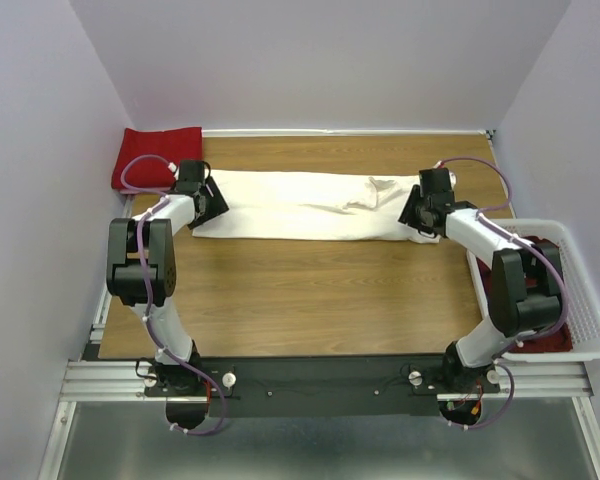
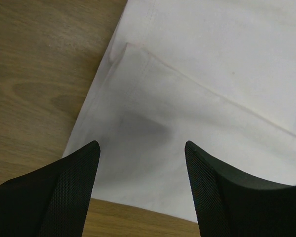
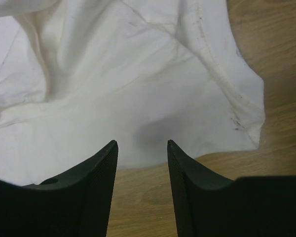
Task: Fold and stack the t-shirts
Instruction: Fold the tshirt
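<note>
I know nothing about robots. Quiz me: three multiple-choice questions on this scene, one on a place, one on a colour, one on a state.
1. The folded bright red shirt lies: A) at the table's far left corner; B) at its near right corner; C) in its middle.
2. The long shirt spread across the table is: A) blue; B) cream-white; C) black.
3. The left hand is: A) shut on the bright red shirt; B) out of view; C) open over the long shirt.
Answers: 1 A, it sits far left by the back wall. 2 B, pale cloth in every view. 3 C, its jaws stand apart, holding nothing.
</note>
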`<action>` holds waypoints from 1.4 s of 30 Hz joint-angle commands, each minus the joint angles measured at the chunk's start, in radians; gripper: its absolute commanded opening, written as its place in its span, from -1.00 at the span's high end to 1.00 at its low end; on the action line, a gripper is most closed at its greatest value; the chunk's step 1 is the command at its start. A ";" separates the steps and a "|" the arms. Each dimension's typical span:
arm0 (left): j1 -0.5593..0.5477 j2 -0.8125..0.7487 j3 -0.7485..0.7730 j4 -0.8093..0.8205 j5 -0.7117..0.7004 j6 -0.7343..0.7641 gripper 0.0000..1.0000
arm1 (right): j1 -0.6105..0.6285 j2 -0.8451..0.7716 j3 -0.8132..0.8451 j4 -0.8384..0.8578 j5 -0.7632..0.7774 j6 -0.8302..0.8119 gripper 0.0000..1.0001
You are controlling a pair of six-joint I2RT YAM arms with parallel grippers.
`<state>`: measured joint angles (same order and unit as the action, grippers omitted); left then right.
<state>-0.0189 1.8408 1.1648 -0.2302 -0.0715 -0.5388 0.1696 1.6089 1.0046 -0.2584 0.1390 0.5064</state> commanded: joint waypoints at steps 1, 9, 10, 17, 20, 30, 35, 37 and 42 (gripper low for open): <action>0.005 0.017 0.030 -0.078 -0.017 0.086 -0.54 | -0.027 0.039 -0.037 0.024 0.083 0.050 -0.03; 0.010 0.043 0.000 -0.097 -0.045 0.126 -0.55 | -0.074 0.111 -0.055 0.019 0.180 0.050 -0.03; 0.010 0.043 -0.004 -0.097 -0.044 0.128 -0.54 | -0.077 0.115 -0.055 0.016 0.188 0.047 -0.03; 0.053 0.035 -0.046 -0.095 -0.047 0.138 -0.55 | -0.114 0.128 -0.046 0.005 0.234 0.012 -0.04; 0.060 0.011 -0.076 -0.100 -0.057 0.142 -0.55 | -0.125 0.123 -0.046 -0.004 0.238 0.001 -0.04; 0.096 -0.166 -0.298 -0.077 -0.094 0.122 -0.58 | -0.128 0.074 -0.052 -0.045 0.229 -0.029 -0.06; 0.100 -0.288 -0.274 -0.118 -0.177 0.119 -0.62 | -0.116 0.013 0.015 -0.061 0.102 -0.092 -0.05; 0.096 -0.333 -0.257 -0.118 -0.186 0.122 -0.63 | -0.105 -0.019 0.043 -0.064 0.052 -0.108 -0.06; 0.070 -0.487 -0.251 -0.051 -0.180 0.145 -0.66 | -0.073 -0.027 0.124 -0.036 -0.195 -0.070 -0.07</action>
<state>0.0650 1.4616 0.8940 -0.3302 -0.2104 -0.4114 0.0723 1.6073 1.0615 -0.3122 0.1726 0.4240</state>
